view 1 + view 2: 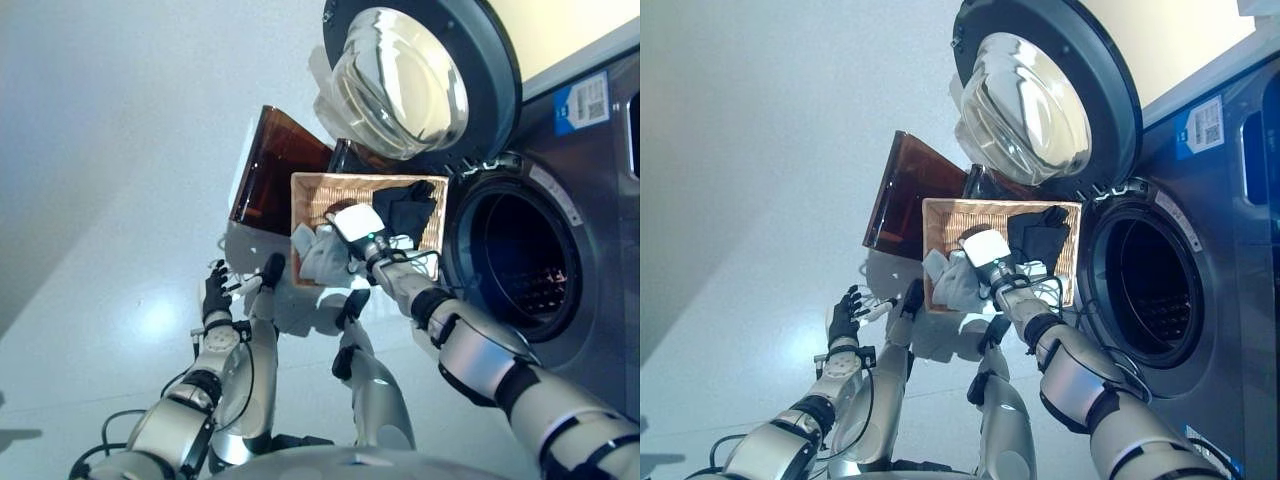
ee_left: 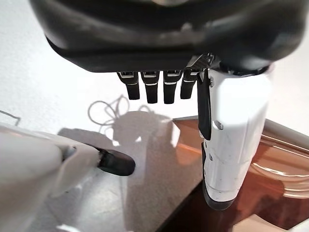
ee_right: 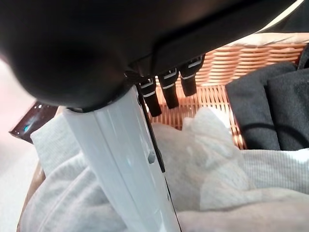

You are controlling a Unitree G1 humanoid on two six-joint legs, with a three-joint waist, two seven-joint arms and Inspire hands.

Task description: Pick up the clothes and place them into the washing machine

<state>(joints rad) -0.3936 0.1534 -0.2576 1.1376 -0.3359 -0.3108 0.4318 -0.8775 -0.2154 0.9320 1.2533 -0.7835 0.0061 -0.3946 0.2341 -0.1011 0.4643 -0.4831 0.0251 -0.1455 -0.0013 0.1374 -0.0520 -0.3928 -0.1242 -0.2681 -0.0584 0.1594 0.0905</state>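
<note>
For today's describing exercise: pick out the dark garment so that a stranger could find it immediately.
Start at the washing machine with its door swung open. Beside its opening stands a wicker basket; the dark garment lies at the basket's machine-side end, black against the pale grey clothes under the right hand.

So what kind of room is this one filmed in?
Probably a laundry area: a front-loading washing machine with its round door swung open, and a wicker basket of clothes on a pale floor beside it.
</note>
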